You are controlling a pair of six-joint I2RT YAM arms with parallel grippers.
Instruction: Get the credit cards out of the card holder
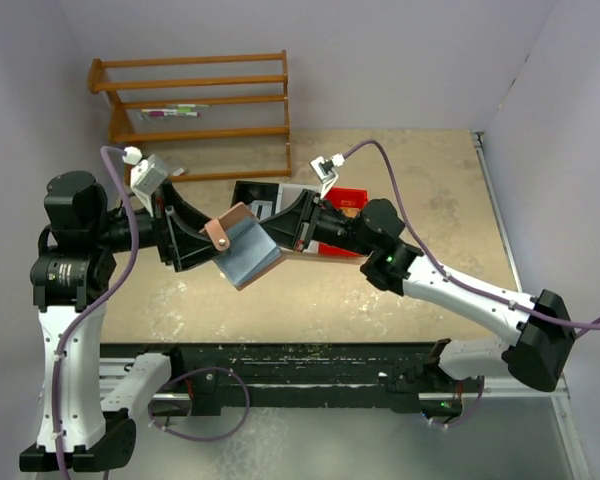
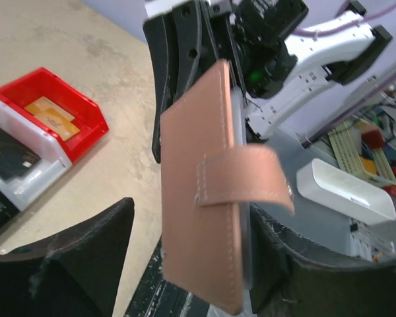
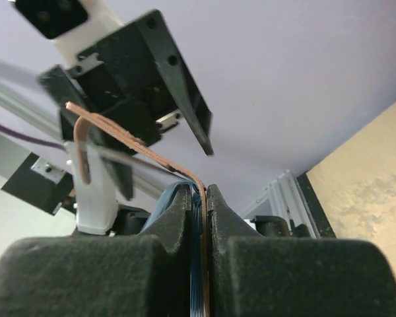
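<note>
1. The right gripper (image 3: 201, 191) is clenching the card holder (image 2: 195, 132) along 1 edge. Its 2 black textured fingers are pressing cover and lining flat together.
2. The left gripper (image 2: 193, 208) is standing released, its 2 broad black fingers flanking the holder with a gap showing on one side.
3. The card holder is hanging in the air between the 2 arms, above the table (image 2: 66, 39), with its strap tab (image 2: 251, 175) curling loose and unfastened.
4. The cover is showing as pinkish-brown and leather-like, thin, stitched along the edges and bending readily. The lining (image 1: 252, 255) is showing light blue and smooth.
5. A flat golden-tan rectangle, judged to be 1 credit card (image 2: 49, 112), is lying in the red bin (image 2: 86, 140), well apart from the holder. The neighbouring white bin (image 2: 36, 178) is holding something dark.
6. No card is showing at the holder itself, and whether its pockets are holding more cannot be told.
7. Judgement: the task is looking partly done. The holder is awaiting spreading and checking, and any cards inside are awaiting removal.
</note>
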